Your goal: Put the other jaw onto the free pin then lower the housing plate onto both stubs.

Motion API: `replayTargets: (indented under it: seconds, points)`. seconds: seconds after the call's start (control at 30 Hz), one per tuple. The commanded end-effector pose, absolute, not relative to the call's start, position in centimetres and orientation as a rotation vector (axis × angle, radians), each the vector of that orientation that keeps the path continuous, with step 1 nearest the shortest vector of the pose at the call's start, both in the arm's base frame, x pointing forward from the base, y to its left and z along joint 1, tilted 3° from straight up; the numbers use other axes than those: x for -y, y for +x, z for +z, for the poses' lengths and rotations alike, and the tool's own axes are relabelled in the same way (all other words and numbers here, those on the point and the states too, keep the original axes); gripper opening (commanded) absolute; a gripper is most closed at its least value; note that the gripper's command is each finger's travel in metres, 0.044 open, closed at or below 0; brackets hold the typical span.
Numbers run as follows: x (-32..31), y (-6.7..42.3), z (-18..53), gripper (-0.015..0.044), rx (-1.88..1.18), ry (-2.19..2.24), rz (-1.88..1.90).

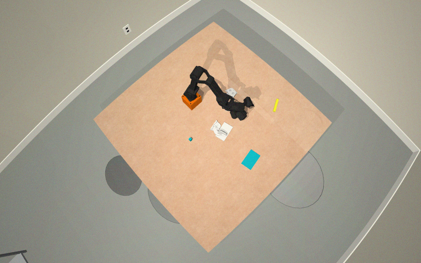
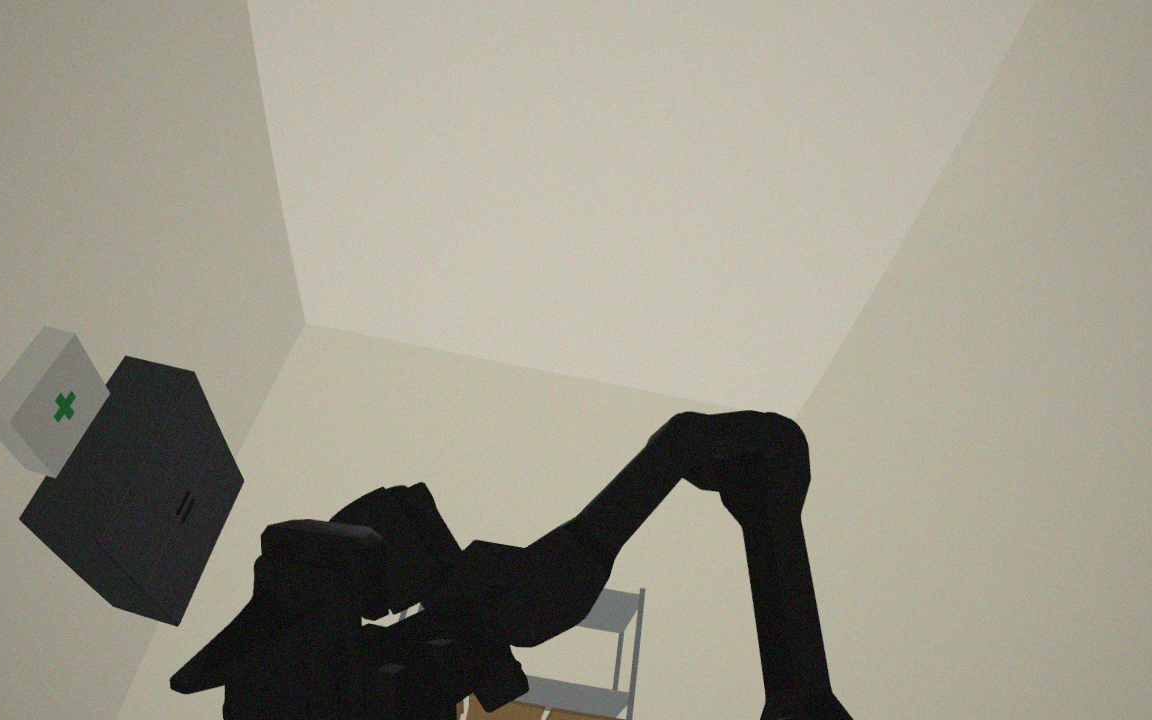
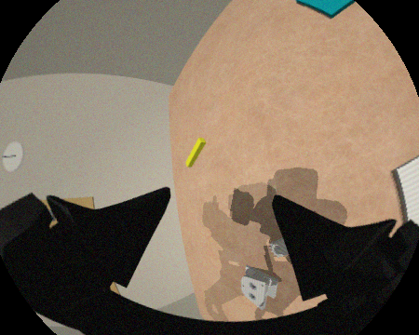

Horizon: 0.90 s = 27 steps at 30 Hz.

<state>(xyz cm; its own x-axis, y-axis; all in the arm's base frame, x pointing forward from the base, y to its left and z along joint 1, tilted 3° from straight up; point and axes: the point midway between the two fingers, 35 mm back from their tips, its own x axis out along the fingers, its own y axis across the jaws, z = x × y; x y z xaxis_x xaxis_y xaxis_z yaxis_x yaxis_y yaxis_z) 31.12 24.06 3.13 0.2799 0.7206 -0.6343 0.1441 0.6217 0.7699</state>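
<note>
My gripper [image 1: 248, 111] [image 3: 222, 197] is open and empty, above the table; the exterior view shows it only as a dark mass. The pale housing plate [image 1: 231, 92] [image 3: 259, 286] with two round holes lies beside the arm, apart from the white assembly [image 1: 227, 126] [image 3: 416, 186]. The assembly has a curved white part [image 1: 216, 125] on its left; which jaw this is, its pin and its teeth cannot be told. A grey ribbed part [image 3: 277, 248] near the plate is mostly behind the right finger in the wrist view and hidden under the arm in the top view.
A yellow bar [image 1: 276, 105] [image 3: 195, 153] lies beyond the gripper. A flat teal block [image 1: 250, 159] [image 3: 330, 6] and a small teal cube [image 1: 190, 138] lie on the tan table [image 1: 205, 202] [image 3: 340, 93]. The orange arm base [image 1: 191, 103] stands behind the gripper.
</note>
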Motion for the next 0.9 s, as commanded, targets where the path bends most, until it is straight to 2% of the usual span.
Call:
replayTargets:
  seconds: [0.0, 0.87]
  points:
    - [-24.2, 31.1, 3.0, 0.0440, -1.291, 0.895, 0.386]
    - [-23.8, 29.4, 1.8, 0.0440, -1.463, 1.122, -0.096]
